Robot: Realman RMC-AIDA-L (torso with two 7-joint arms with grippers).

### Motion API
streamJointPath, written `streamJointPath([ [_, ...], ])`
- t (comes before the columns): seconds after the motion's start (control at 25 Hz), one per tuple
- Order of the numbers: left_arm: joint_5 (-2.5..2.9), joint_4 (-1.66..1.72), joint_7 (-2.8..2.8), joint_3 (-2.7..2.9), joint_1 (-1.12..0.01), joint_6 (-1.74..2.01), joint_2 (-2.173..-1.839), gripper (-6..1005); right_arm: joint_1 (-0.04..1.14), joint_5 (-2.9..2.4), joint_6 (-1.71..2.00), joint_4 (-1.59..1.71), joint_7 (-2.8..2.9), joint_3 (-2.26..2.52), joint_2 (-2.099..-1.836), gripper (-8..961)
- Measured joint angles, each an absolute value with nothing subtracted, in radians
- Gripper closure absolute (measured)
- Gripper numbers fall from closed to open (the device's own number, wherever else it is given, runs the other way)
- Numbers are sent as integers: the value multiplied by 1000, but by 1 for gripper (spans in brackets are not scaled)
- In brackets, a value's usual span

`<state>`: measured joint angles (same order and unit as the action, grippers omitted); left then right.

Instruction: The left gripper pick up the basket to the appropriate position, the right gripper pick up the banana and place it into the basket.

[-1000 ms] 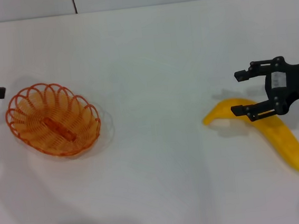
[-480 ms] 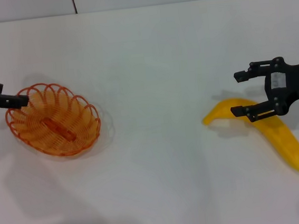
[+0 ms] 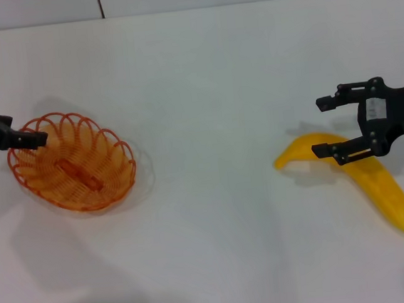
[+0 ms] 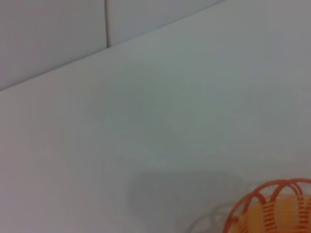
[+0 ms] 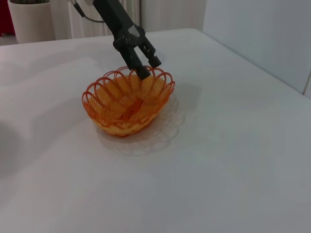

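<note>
— So what is cut off or hard to read?
— Most of the left gripper (image 3: pixel 35 139) runs off the head view's 9 o'clock edge; the right wrist view shows its fingers (image 5: pixel 142 72) spread, one inside the looped rim of the basket (image 3: pixel 72 161) and one outside, at the rim's far-left end. Whether they touch the wire I cannot tell. The left wrist view catches only a corner of the basket (image 4: pixel 272 208).
— And the other side?
— The right gripper (image 3: pixel 325 126) reaches in from 3 o'clock, its arm cut by the edge. Its fingers are spread wide, the near one crossing over the banana (image 3: pixel 375 181), the far one over bare table (image 3: pixel 202 80); contact is unclear.
— Room to move?
— A broad bare stretch of white table lies between basket and banana, which are well apart. The banana's dark tip points toward 5 o'clock, near the right edge.
— Anything in the basket?
— Only its own woven orange base shows inside
</note>
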<state>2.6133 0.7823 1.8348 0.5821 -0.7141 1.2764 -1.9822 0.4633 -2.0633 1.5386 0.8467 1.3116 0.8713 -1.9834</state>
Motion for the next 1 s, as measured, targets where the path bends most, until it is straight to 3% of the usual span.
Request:
streamJointPath([
  [0.28,2614,778,1820,587,-717,1249,-2001,223,463,-2063,1537,847,1312,871,-1983,91],
  [0.68,2616,778,1828,586,-717,1229,-2002,234,463,-2063,1535,845,1316,871,-1983,92],
  [1.0,2619,778,1822,587,-717,1226,-2005,570,466,-2088,1534,845,1324,869,-1984,92],
])
